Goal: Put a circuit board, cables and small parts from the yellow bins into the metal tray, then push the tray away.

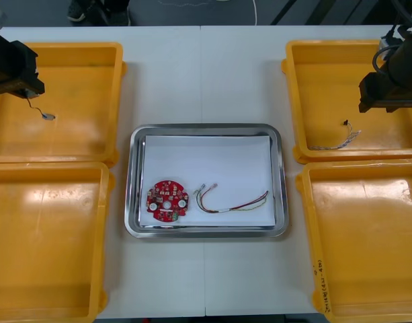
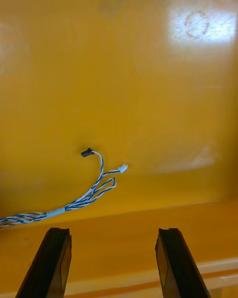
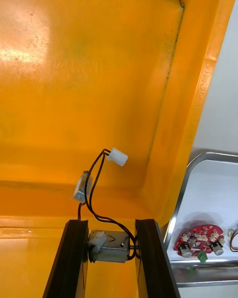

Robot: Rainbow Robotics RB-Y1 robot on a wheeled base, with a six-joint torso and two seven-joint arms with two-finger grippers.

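My left gripper (image 3: 110, 246) hangs over the far left yellow bin (image 1: 119, 101) and is shut on a small metal part (image 3: 113, 247). A black cable (image 3: 94, 188) with a white plug trails from that part. In the front view the left gripper (image 1: 29, 89) is at the bin's left side, the cable (image 1: 39, 109) dangling below it. My right gripper (image 2: 113, 263) stands open above the far right yellow bin (image 1: 291, 87), just short of a twisted blue and white cable (image 2: 89, 193) on the bin floor. The metal tray (image 1: 134, 222), white inside, holds a round red circuit board (image 1: 167, 200) and a red and yellow cable (image 1: 231, 200).
Two near yellow bins (image 1: 106, 256) (image 1: 306, 256) flank the tray at the table's front edge. In the front view the blue and white cable (image 1: 337, 141) lies by the far right bin's near wall, below the right gripper (image 1: 370, 104). White table shows beyond the tray.
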